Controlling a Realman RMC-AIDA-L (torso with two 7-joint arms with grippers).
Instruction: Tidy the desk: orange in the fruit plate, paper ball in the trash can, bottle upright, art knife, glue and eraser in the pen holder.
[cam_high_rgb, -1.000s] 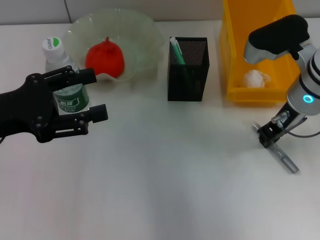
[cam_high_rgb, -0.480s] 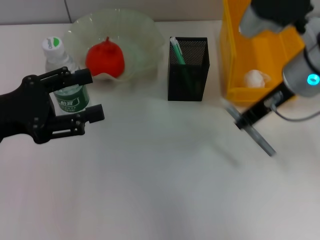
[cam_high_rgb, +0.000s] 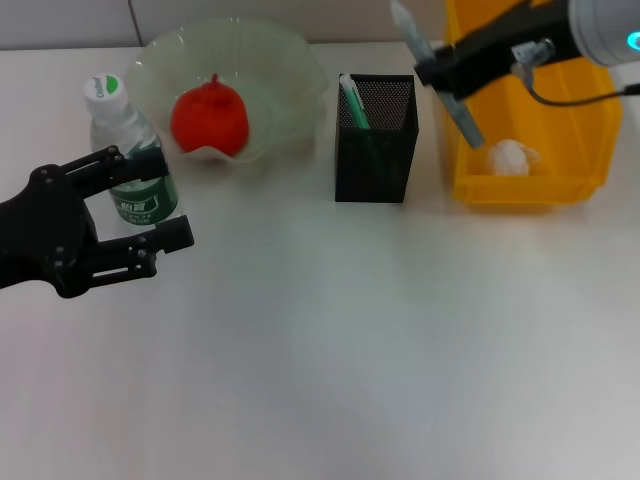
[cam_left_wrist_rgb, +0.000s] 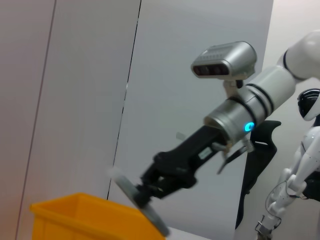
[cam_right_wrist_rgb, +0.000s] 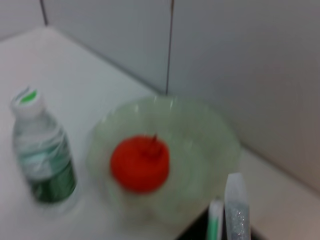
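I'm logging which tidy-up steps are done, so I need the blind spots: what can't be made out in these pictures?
- Pen holder contents: head view shows only a green-and-white stick; dark mesh hides anything lower, so no eraser is visible.
- Right gripper: its fingertips merge with the motion-blurred art knife.
- Trash can: cut off by the top edge, arm across it; only the paper ball shows.
- Left wrist view: all but a sliver of desk unseen.

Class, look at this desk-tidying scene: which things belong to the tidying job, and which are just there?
Job: orange, fruit plate, paper ball, trash can, bottle, pen holder, art knife in right gripper.

Just there: left gripper, white desk.
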